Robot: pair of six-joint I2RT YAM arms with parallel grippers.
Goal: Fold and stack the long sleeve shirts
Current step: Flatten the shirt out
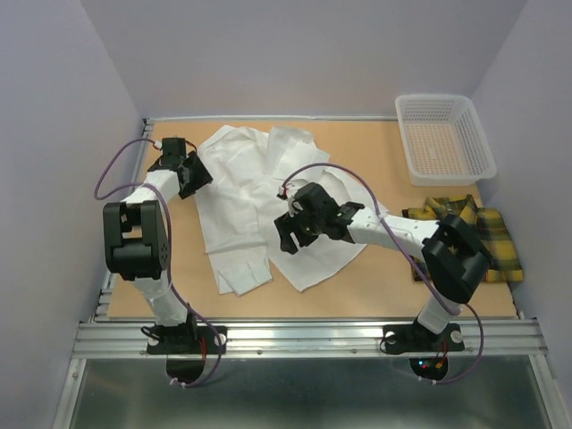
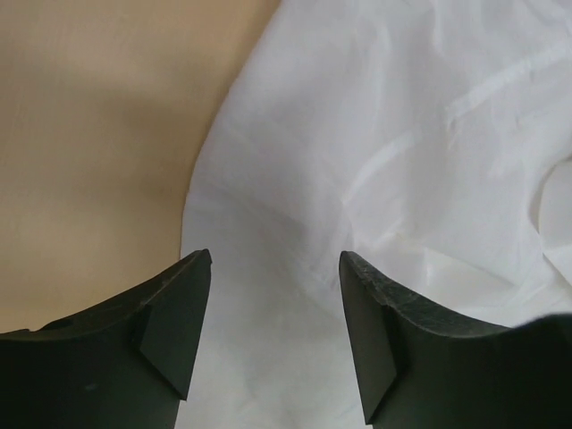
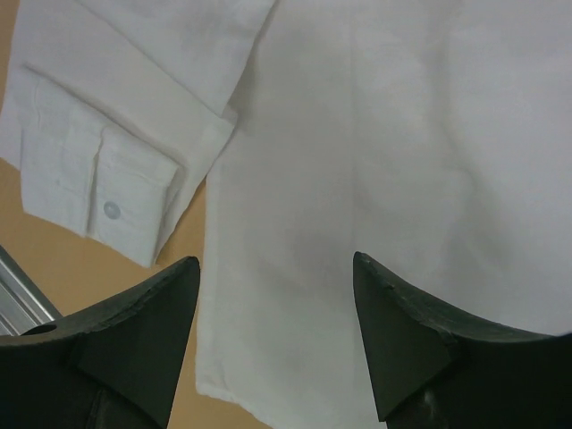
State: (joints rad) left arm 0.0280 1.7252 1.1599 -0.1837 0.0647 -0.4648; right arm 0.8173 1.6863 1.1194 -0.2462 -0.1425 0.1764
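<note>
The top external view looks down from above and behind the robot, far enough back to take in the whole worktop (image 1: 357, 286) and the white shirt (image 1: 241, 192). The left wrist view sits close over that shirt's edge, facing down past the left fingers (image 2: 170, 331) at cloth and bare worktop. The right wrist view, equally close, looks past the right fingers (image 3: 143, 340) at the shirt's hem and a buttoned cuff (image 3: 107, 201). All three views share the white shirt.

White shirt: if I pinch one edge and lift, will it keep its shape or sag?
Likely sags: the white shirt lies in soft wrinkles and folds, so it looks thin and floppy. Probably light, and pushing would bunch it rather than slide it whole. The loose cuff may trail or unfold when lifted.
</note>
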